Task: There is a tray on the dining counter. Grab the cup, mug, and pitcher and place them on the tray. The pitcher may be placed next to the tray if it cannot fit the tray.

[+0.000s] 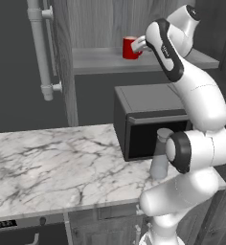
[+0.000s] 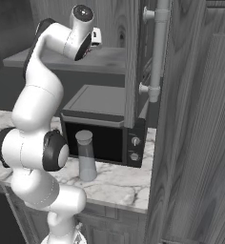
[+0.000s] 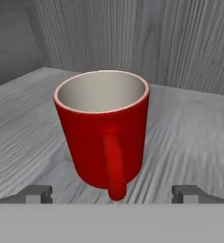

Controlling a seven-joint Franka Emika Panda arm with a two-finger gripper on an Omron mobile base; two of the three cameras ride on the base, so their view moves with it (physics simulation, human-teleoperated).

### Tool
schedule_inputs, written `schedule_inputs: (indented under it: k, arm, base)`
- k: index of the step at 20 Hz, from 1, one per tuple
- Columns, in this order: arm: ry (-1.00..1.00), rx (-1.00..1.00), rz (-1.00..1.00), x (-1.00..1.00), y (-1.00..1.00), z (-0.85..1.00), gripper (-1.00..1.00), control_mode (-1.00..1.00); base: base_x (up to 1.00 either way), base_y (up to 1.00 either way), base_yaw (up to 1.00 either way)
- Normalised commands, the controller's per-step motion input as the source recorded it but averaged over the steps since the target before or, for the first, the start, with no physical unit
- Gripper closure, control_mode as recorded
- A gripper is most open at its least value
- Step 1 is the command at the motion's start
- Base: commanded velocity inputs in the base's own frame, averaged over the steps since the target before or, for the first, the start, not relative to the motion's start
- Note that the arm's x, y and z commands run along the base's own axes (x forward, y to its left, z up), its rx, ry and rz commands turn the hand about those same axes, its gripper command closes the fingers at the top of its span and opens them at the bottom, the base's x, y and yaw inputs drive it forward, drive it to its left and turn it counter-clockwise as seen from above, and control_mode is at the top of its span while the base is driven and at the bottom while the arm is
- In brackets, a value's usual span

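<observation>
My gripper (image 3: 112, 193) is spread wide and holds nothing; its two dark tips stand low, one on each side of the mug (image 3: 103, 130), and they do not touch it. The mug is red and shiny, pale inside; it stands upright on the grey wooden shelf (image 1: 100, 61), and its loop handle points straight at my hand. In the left base view my hand sits right beside the mug (image 1: 129, 48) at shelf height. Below the mug, under the shelf, sits a dark microwave (image 1: 151, 119) on the marble worktop (image 1: 52, 165). The pitcher (image 2: 86, 156) stands upright on that worktop, far below the mug, just in front of the microwave door; it is tall, slim and pale grey with a rounded lid. A wooden wall stands behind the mug.
</observation>
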Motion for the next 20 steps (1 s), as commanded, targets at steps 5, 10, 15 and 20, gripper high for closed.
schedule_inputs:
  k: [5, 10, 15, 20]
  arm:
    - [0.00, 0.00, 0.04, 0.18, 0.01, 0.00, -1.00, -1.00]
    - [0.00, 0.00, 0.03, 0.07, 0.06, 0.00, -1.00, -1.00]
    - [0.00, 0.00, 0.03, 0.00, 0.09, 0.00, -1.00, -1.00]
    - [0.01, 0.00, 0.03, 0.00, 0.08, 0.00, 1.00, -1.00]
  base:
    - [0.00, 0.00, 0.00]
    - [0.00, 0.00, 0.00]
    - [0.00, 0.00, 0.00]
    - [0.00, 0.00, 0.00]
